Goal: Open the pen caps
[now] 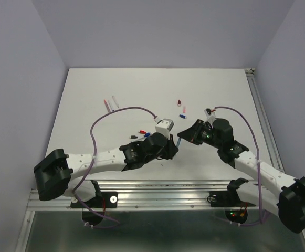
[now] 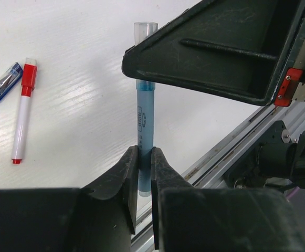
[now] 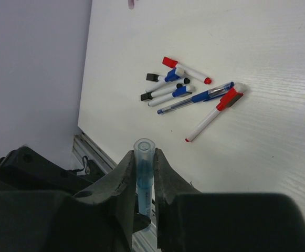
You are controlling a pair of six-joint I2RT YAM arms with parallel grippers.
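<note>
Holding blue pen (image 2: 143, 121) between both arms, you had left gripper (image 2: 142, 173) clenched on one end and right gripper (image 3: 144, 168) clenched on other; cap separation not visible. Loose pen caps (image 1: 179, 101) lay mid-table; clustered pens (image 3: 186, 89) apparently remained capped.

At the middle of the white table (image 1: 89, 84), the left gripper (image 1: 171, 146) and the right gripper (image 1: 185, 134) meet tip to tip, with a slim blue pen (image 1: 178, 140) bridging the small gap between them. Beside the left wrist lies a cluster of pens (image 1: 142, 134) showing red, blue and black bits. Two pale pens (image 1: 111, 102) lie side by side farther back on the left, and a short red cap (image 1: 178, 100) and a blue cap (image 1: 184, 109) rest behind the grippers.
</note>
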